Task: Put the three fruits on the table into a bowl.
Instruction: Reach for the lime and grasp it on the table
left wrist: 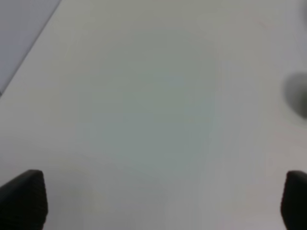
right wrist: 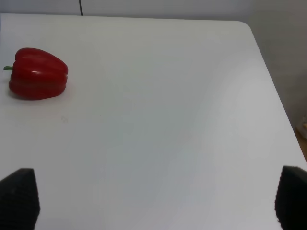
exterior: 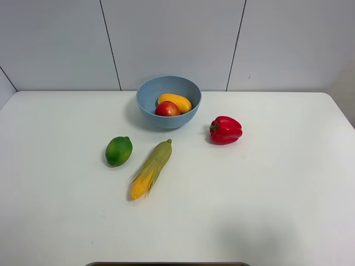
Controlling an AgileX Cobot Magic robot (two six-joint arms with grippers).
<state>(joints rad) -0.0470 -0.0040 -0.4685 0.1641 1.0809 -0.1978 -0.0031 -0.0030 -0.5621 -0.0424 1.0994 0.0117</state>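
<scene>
The light blue bowl [exterior: 168, 101] stands at the back middle of the white table [exterior: 277, 194]. Inside it lie the yellow-orange mango-like fruit [exterior: 175, 102] and the red apple-like fruit [exterior: 167, 109]. The green lime-like fruit [exterior: 118, 151] rests on the table, front left of the bowl. Neither arm shows in the exterior view. My left gripper [left wrist: 153, 201] is open over bare, blurred tabletop, its dark fingertips [left wrist: 24, 199] wide apart. My right gripper [right wrist: 153, 201] is open too, with only table between its fingertips [right wrist: 19, 196].
A corn cob in green husk [exterior: 151, 168] lies just right of the lime. A red bell pepper [exterior: 225, 130] [right wrist: 37, 73] sits right of the bowl. The table's right edge [right wrist: 278, 100] and a grey panelled wall [exterior: 177, 39] bound the space.
</scene>
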